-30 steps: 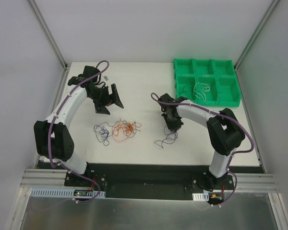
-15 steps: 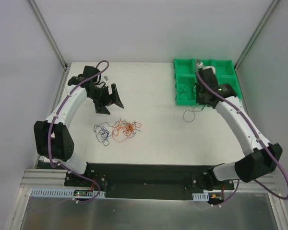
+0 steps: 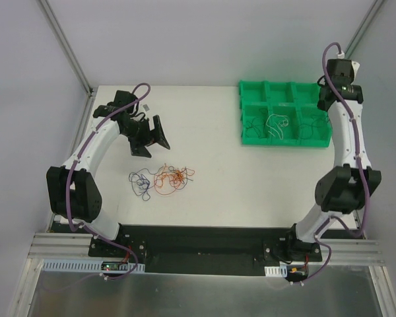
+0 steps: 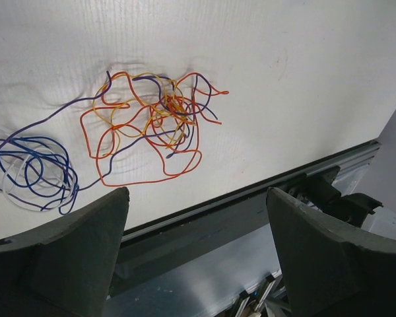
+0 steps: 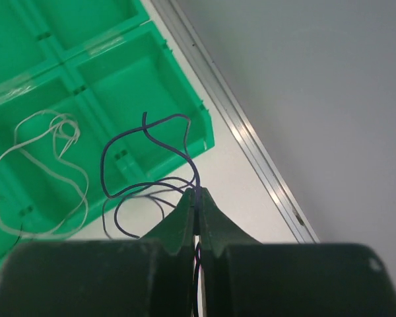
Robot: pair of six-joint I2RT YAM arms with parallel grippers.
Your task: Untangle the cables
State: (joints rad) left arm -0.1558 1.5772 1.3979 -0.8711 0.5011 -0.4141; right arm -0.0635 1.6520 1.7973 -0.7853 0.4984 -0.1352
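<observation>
A knot of orange, red and purple cables (image 3: 172, 177) lies on the table, with a blue and white loop (image 3: 140, 181) to its left. In the left wrist view the knot (image 4: 152, 125) and the blue loop (image 4: 36, 168) lie beyond my left gripper (image 4: 197, 193). That gripper (image 3: 152, 140) is open and empty, hovering behind the knot. My right gripper (image 5: 195, 195) is shut on a dark purple-black cable (image 5: 145, 142), held high over the green tray's right end (image 3: 330, 96). A white cable (image 3: 277, 123) lies in a tray compartment; it also shows in the right wrist view (image 5: 46, 165).
The green compartment tray (image 3: 284, 86) stands at the table's back right; a thin dark wire (image 3: 254, 125) lies in its front left compartment. Aluminium frame posts and grey walls ring the table. The table's right edge and a metal rail (image 5: 251, 145) lie under the right gripper.
My right arm has swung from the table's middle to the tray, then up to the far right, carrying the dark cable off the table. The left arm has not moved.
</observation>
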